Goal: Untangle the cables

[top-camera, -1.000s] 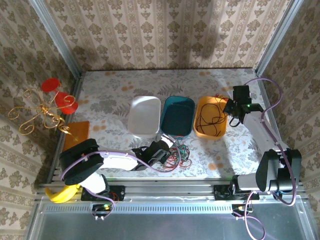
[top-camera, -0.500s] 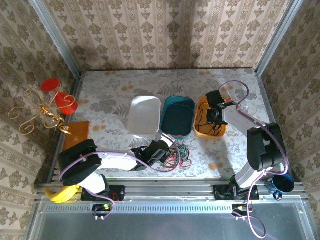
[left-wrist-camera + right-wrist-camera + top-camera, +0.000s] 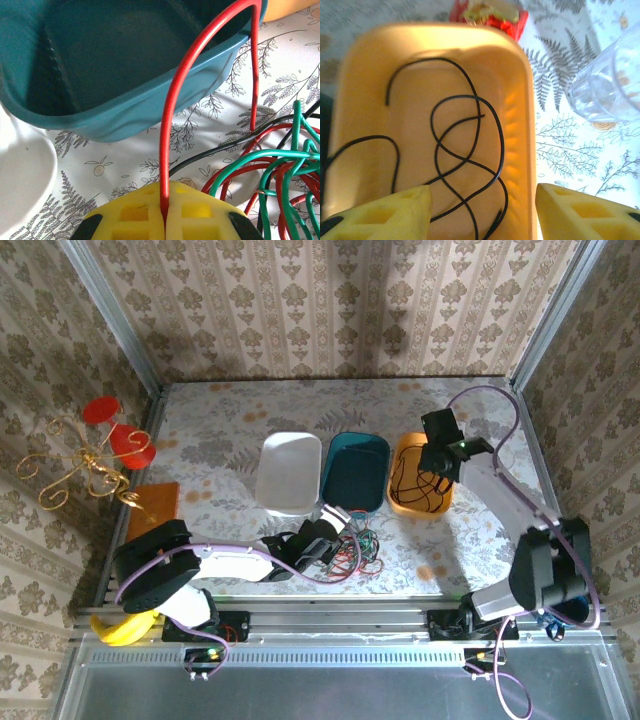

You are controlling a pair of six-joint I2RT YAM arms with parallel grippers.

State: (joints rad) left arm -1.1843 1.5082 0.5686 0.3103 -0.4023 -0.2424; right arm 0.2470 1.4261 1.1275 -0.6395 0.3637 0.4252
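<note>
Left claw: pinched shut on one red cable, a thin glossy arch beside the teal tub. Tangle: thin red, green and black cables, knotted on the table just beside that claw. Right claw: fingers apart, holding nothing, above the orange tub, where loose black cable lies looped.

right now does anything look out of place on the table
The red, green and black cables lie knotted on the table, in front of the teal tub. The left gripper pinches one red cable, which arches up by the tub's rim.
</note>
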